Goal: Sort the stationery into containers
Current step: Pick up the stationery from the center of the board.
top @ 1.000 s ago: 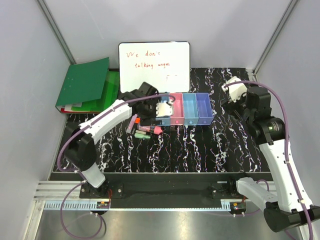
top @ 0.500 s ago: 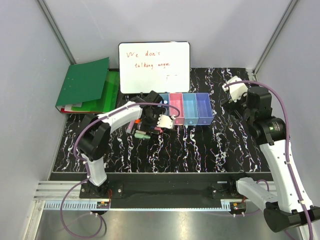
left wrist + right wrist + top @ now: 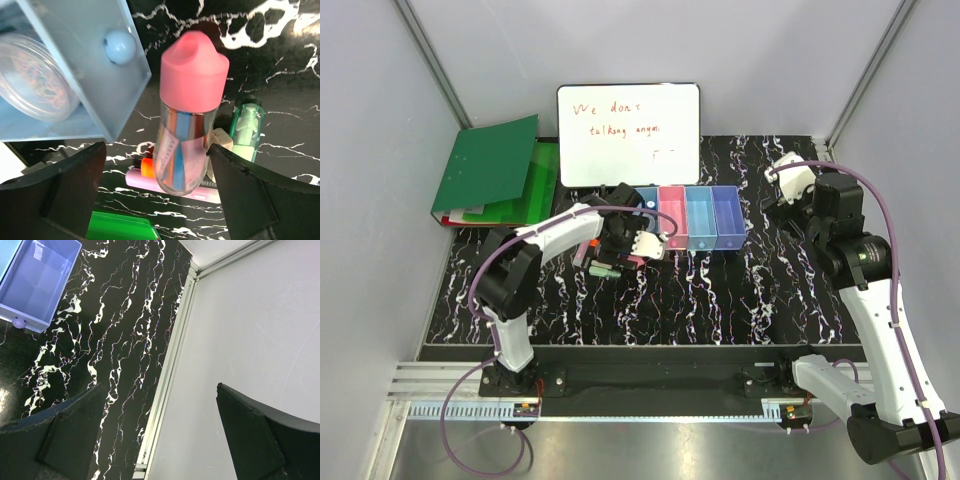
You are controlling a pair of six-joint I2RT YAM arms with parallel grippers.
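The left gripper (image 3: 156, 147) stands wide open, the pink-capped bottle (image 3: 186, 135) in the gap between its fingers with clear space on one side, so nothing is gripped. The light blue bin (image 3: 95, 85) sits just beyond one fingertip. The right gripper (image 3: 160, 390) gapes wide, empty.

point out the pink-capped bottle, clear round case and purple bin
pink-capped bottle (image 3: 194, 75): left wrist view, its pink cap
clear round case (image 3: 35, 82): left wrist view, its clear top
purple bin (image 3: 39, 276): right wrist view, its bare floor

whiteboard (image 3: 620, 160), red handwriting "We don't talking"
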